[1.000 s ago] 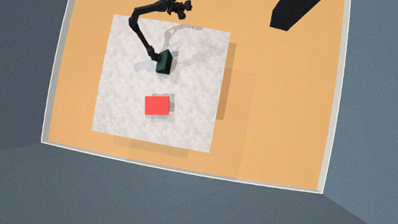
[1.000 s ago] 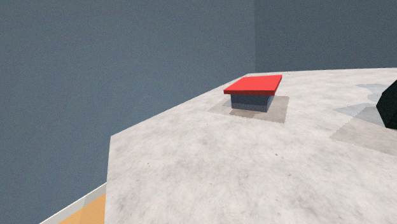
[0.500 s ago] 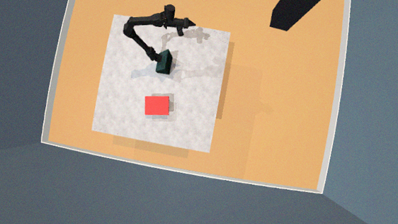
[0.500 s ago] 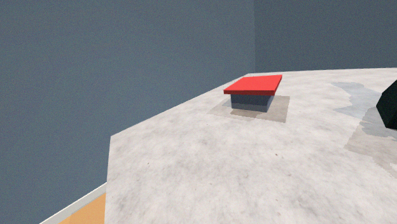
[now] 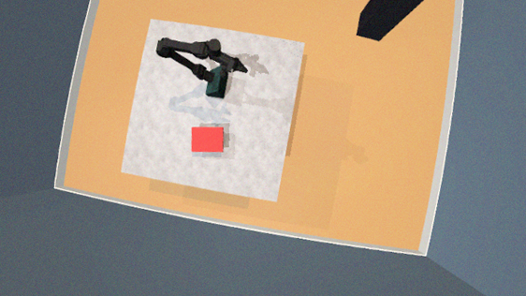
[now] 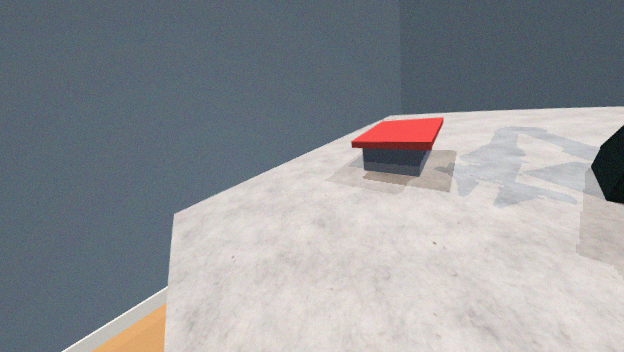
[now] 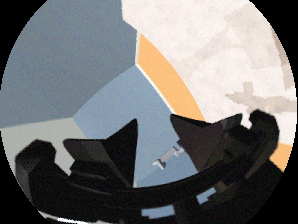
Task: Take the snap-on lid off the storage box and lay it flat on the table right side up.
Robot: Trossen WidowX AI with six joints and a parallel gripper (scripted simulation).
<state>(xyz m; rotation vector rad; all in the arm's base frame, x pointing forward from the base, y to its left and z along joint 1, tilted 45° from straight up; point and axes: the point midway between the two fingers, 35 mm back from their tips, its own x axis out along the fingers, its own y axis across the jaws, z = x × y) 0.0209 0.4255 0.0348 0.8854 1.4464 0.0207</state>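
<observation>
The red lid [image 5: 207,139] [image 6: 400,134] lies flat on top of the dark grey storage box [image 6: 392,162], overhanging its walls. The box stands upright on the pale mottled table [image 5: 167,143] [image 6: 300,250] [image 7: 215,30]. In the top view the lid hides the box. My gripper [image 5: 245,70] [image 7: 154,119] is partly open, with nothing between its fingers. It is up in the air beside the arm's base, well away from the lid. Neither lid nor box shows in the wrist view, and the gripper is outside the exterior view.
The arm's dark green base block [image 5: 216,82] [image 6: 612,170] stands on the table, a short way from the box. The arm is folded back above that side. A large black bar [image 5: 398,7] shows at the upper right of the top view, beyond the table's edge.
</observation>
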